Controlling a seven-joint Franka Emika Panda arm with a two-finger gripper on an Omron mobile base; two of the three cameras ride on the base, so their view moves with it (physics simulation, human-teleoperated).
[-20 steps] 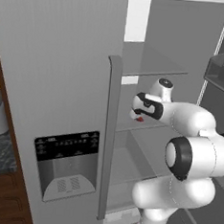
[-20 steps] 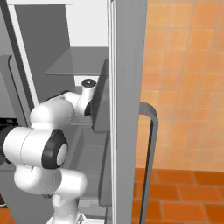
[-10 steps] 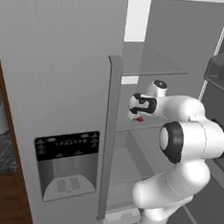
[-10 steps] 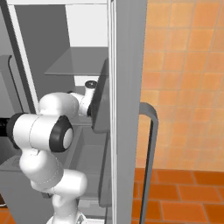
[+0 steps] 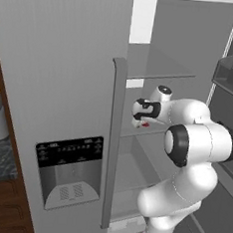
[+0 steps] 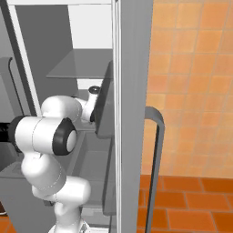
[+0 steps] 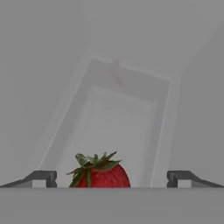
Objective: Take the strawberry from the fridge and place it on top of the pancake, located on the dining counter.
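Observation:
The fridge (image 5: 68,59) stands with its left door shut and its right door (image 5: 231,78) swung open. My gripper (image 5: 140,115) reaches in over the middle glass shelf (image 5: 158,67). In the hand view the gripper (image 7: 111,178) is open, its fingertips (image 7: 43,177) set wide apart. The strawberry (image 7: 101,174), red with a green leafy cap, sits between them, slightly nearer the left tip and touching neither. A red speck under the hand in the left base view is the strawberry (image 5: 144,124). The pancake and the dining counter are out of view.
The door's long handle (image 5: 113,138) runs just left of my hand, with the black dispenser panel (image 5: 69,169) to the left of it. Door bins (image 5: 232,73) line the open door on the right. A drawer (image 5: 133,175) lies below the shelf. An orange tiled wall (image 6: 195,82) is beyond the open door.
The elbow has swung left and forward while the hand stays over the middle shelf, shifting slightly. The jaws remain wide open.

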